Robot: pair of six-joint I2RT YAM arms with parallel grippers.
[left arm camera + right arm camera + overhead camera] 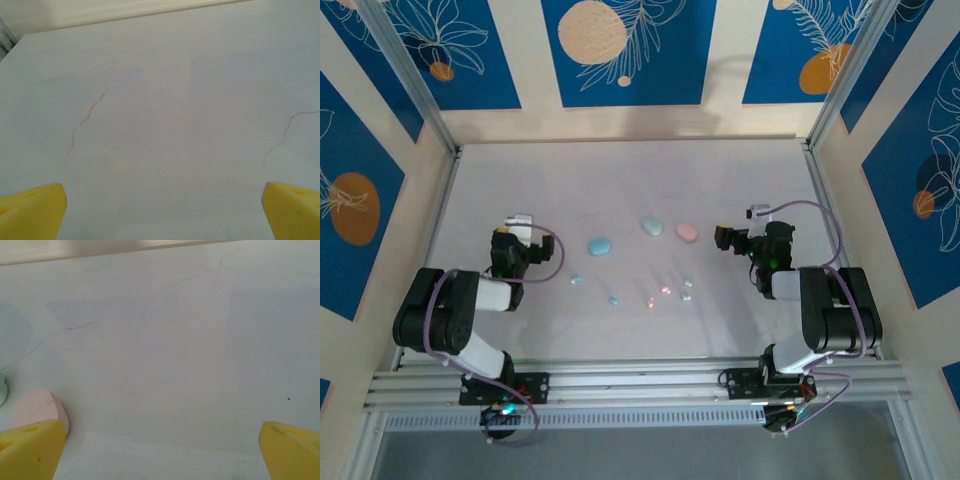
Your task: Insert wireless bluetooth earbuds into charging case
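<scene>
Okay, you had both arms sitting low at the two sides of the tabletop (620, 175), with all the task items between them.

- Left fingers (31, 210) were spread wide with nothing between them, over bare tabletop toward the left edge.
- Right fingers (30, 452) were equally wide and empty, toward the right edge.
- The six earbuds lay loose around the middle of the tabletop, on the near-edge side of the cases and touching none of them.
  - The pale blue pair (576, 279) was furthest left.
  - The pink pair (649, 302) sat close together right of them.
  - The mint-white pair (687, 283) was just right of the pink.
- The cases sat in a rough row toward the far edge from the earbuds: blue case (599, 245), mint case (652, 225), pink case (687, 232). I couldn't tell from above whether the lids were open.
- On your right wrist camera, the pink case sat just beside one finger and was partly hidden behind it. A sliver of the mint case showed at the frame border.
- Neither set of fingers touched an earbud or a case.
</scene>
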